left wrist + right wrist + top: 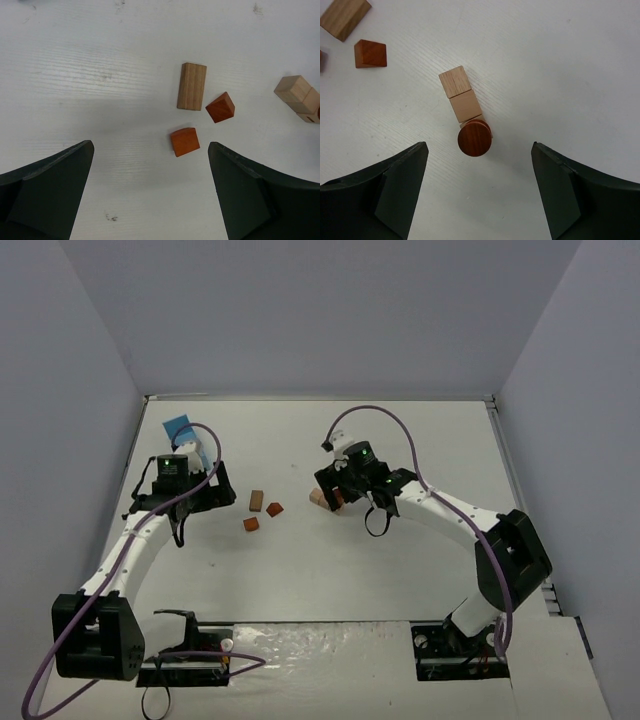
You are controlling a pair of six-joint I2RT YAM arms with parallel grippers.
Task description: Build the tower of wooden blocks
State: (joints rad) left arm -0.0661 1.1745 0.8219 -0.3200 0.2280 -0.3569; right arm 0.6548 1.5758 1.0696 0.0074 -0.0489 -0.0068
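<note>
Two light tan cubes (455,81) (465,106) lie in a line on the white table. At the near end of that line a reddish-brown round block (475,138) stands on a third tan piece. My right gripper (479,150) hovers over this group (320,498), open, with nothing between its fingers. To the left lie a tan oblong block (191,86), a reddish-brown block (220,107) and an orange-red block (184,141). My left gripper (150,145) is open and empty, with the orange-red block just beyond its tips. From above, the left gripper (220,498) is left of these loose blocks (257,501).
A light-blue box (180,428) sits at the back left, behind the left wrist. Grey walls close the table on three sides. The arm bases and their cables take up the near edge (300,640).
</note>
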